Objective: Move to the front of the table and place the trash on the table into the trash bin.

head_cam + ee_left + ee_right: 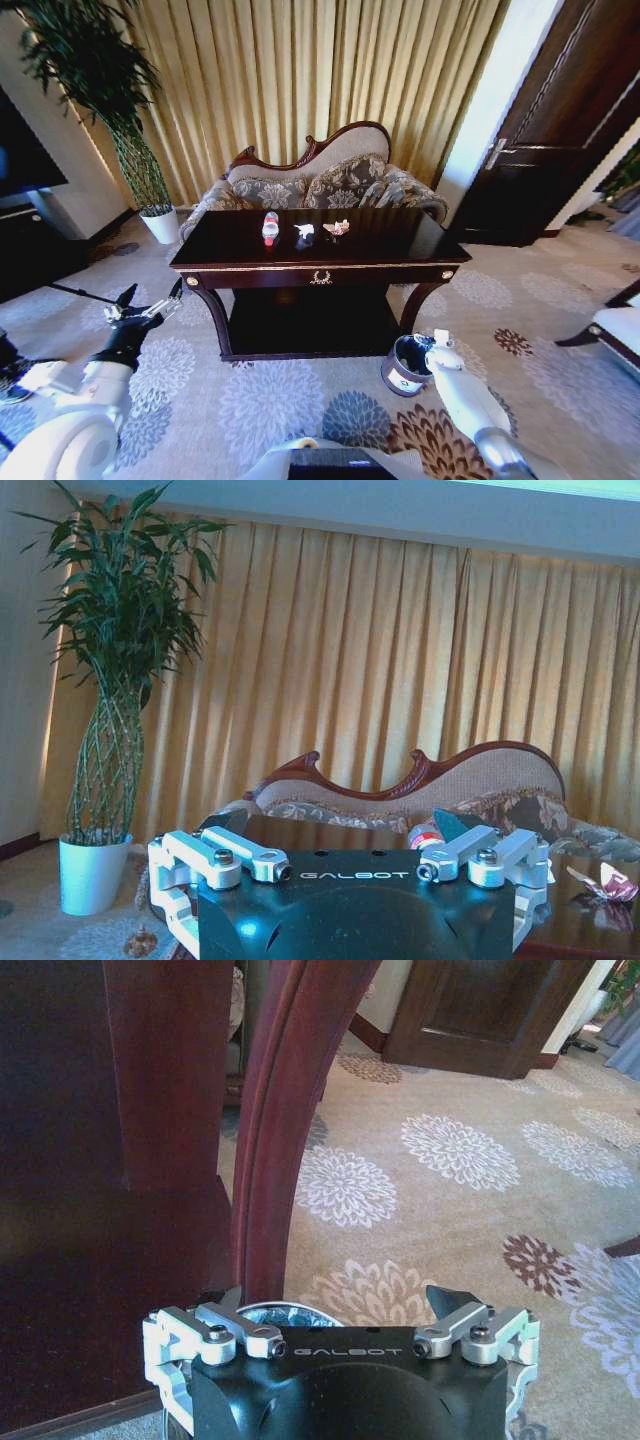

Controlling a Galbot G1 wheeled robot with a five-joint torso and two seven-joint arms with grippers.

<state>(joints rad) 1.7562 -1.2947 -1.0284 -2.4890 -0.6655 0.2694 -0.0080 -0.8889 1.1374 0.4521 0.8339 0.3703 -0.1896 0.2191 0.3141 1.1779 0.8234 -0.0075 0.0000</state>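
The room was a carpeted lounge: gold curtains (300,80) across the back wall, a dark door (560,120) at two o'clock, a tall potted plant (120,120) at ten o'clock, and a carved-back floral sofa (320,185) directly behind the worktop (400,245). The carpet (250,400) was pale with large floral medallions and looked level.

The worktop stood at twelve o'clock from the robot, dark, glossy and reflective. Judgement: a slick surface on which light items would slide if nudged rather than gripped.

The trash bin (405,365) stood on the carpet near the worktop's front right leg, at about one o'clock, mouth upward.

The trash lay in a row near the worktop's centre. The bottle (270,228) lay on its side at the left of the row. Judgement: light, smooth, thin-walled and easily rolled; best taken across the body below the cap. The white scrap (304,231) lay just beside it and the pinkish scrap (337,228) at the right. Judgement: both nearly weightless, soft and crushable, needing a low pinch from above.

The left tool (150,298) hovered at nine o'clock, short of the worktop's left end, fingers spread wide, holding nothing. The right tool (441,343) hung just beside the bin, its jaws equally wide apart and empty in the right wrist view.
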